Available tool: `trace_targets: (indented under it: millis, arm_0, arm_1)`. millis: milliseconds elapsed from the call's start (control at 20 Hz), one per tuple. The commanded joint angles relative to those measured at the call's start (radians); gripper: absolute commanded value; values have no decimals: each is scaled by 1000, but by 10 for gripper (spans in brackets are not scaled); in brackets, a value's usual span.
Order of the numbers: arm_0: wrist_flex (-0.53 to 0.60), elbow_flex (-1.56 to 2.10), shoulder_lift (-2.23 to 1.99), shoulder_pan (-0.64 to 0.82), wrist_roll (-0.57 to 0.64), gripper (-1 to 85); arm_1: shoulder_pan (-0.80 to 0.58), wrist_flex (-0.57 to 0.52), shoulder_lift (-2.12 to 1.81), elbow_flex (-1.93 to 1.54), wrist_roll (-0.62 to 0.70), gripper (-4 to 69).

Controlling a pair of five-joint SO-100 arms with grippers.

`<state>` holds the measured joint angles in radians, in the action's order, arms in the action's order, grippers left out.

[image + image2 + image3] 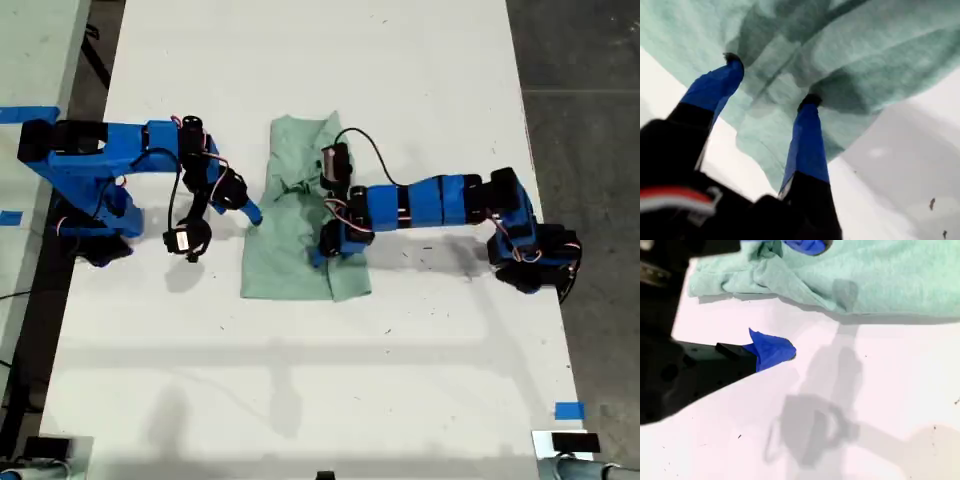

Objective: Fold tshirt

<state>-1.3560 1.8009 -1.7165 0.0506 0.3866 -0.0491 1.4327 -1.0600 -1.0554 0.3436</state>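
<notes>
since the tshirt (300, 215) lies as a narrow folded strip mid-tabletop (400, 60), my first claw (771, 80) sits over it with fingers spread apart, likely to pin or pinch the cloth; my second claw (772, 351) waits beside its edge, state unclear.

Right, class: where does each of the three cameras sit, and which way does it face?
Exterior view: overhead, facing down on the table, both blue arms and the tshirt.
First wrist view: on my first gripper, facing its fingers over the tshirt.
Second wrist view: on my second gripper, facing bare table beside the tshirt.
All share the tshirt.
</notes>
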Motion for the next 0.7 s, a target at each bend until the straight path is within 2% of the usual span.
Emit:
trace_targets:
  millis: [0,100,350,500,650]
  arm_0:
    - [-20,-75,-23,-28,-17,250]
    - [-32,-107,-18,-46,-35,246]
    - [-26,-184,98,-74,-66,251]
    - [69,-138,186,-54,-67,261]
    - [222,-15,256,-18,-67,262]
  arm_1:
    - [26,130,-282,32,-11,229]
    - [29,175,-440,-51,-9,227]
    - [3,156,-690,-313,-18,235]
    - [3,149,-713,-339,-18,240]
    - [17,146,-718,-348,-23,242]
